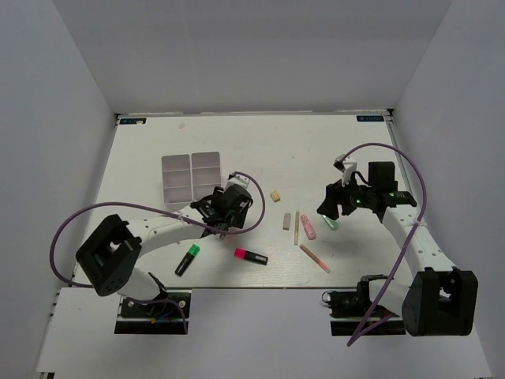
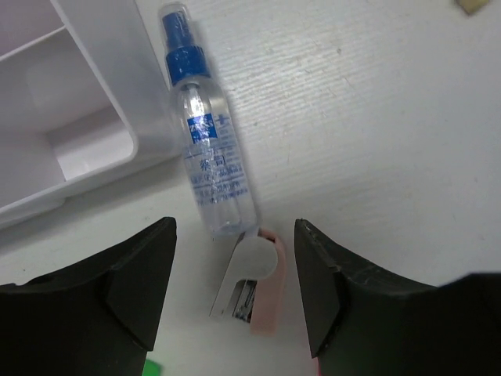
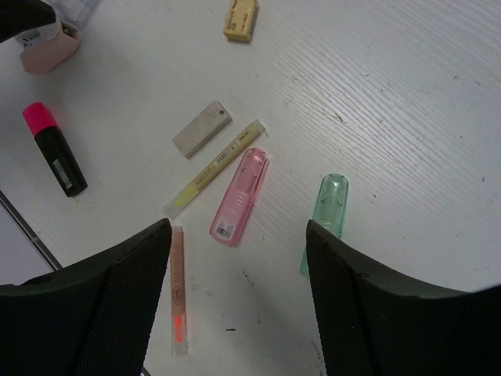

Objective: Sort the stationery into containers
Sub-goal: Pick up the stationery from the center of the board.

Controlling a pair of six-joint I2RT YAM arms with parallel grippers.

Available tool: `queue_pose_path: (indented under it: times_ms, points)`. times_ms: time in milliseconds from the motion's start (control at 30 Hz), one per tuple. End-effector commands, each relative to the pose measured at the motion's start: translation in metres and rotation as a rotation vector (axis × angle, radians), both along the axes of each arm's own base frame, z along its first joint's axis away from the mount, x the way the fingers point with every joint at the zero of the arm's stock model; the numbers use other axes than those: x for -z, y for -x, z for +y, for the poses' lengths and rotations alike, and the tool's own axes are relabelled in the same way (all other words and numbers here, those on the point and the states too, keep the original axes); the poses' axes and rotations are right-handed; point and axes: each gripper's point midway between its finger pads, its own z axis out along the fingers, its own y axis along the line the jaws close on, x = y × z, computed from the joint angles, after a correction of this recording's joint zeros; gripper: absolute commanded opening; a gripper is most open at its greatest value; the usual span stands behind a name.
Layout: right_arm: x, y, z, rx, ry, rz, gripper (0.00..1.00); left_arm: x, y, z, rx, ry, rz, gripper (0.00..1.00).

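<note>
My left gripper (image 1: pixel 219 209) (image 2: pixel 235 235) is open and empty just right of the white six-compartment tray (image 1: pixel 189 178) (image 2: pixel 55 117). It hovers over a small pink and white stapler (image 2: pixel 250 286) that touches the base of the blue-capped clear bottle (image 2: pixel 205 133), which lies along the tray wall. My right gripper (image 1: pixel 331 209) (image 3: pixel 239 227) is open and empty above a pink case (image 3: pixel 239 196) and a green translucent case (image 3: pixel 325 211). Nearby lie the yellow pencil (image 3: pixel 215 168), pinkish pencil (image 3: pixel 178 290), grey eraser (image 3: pixel 202 129) and beige eraser (image 3: pixel 242 19).
A green and black highlighter (image 1: pixel 187 259) and a pink and black highlighter (image 1: pixel 250 256) lie near the front edge between the arms. White walls enclose the table on three sides. The tray compartments that show hold nothing.
</note>
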Motion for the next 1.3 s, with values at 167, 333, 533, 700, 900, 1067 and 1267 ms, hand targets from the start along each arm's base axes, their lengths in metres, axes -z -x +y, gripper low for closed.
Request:
queue_pose_path:
  times_ms: [167,333,533,700,900,1067,1267]
  points:
    - [-0.001,-0.001,-0.001,-0.013,-0.004,-0.032,0.73,-0.001,-0.024,-0.001,-0.189,0.022,-0.13,0.71]
    - [-0.001,0.0,0.0,-0.02,-0.015,-0.033,0.73,0.01,-0.026,0.0,-0.256,0.044,-0.146,0.69]
    - [-0.002,0.001,-0.002,-0.02,-0.021,-0.035,0.73,0.027,-0.027,-0.004,-0.3,0.074,-0.136,0.64]
    - [-0.003,0.001,-0.002,-0.021,-0.027,-0.036,0.73,0.038,-0.026,0.001,-0.33,0.051,-0.135,0.63]
    - [-0.002,0.002,-0.003,-0.017,-0.036,-0.026,0.73,0.05,-0.027,0.004,-0.353,0.019,-0.131,0.59]
    - [-0.004,0.001,-0.004,-0.015,-0.044,-0.033,0.73,0.061,-0.024,-0.001,-0.345,-0.011,-0.104,0.38]
    - [-0.005,0.003,-0.004,-0.013,-0.046,-0.03,0.73,0.056,-0.015,-0.022,-0.287,0.032,-0.072,0.13]
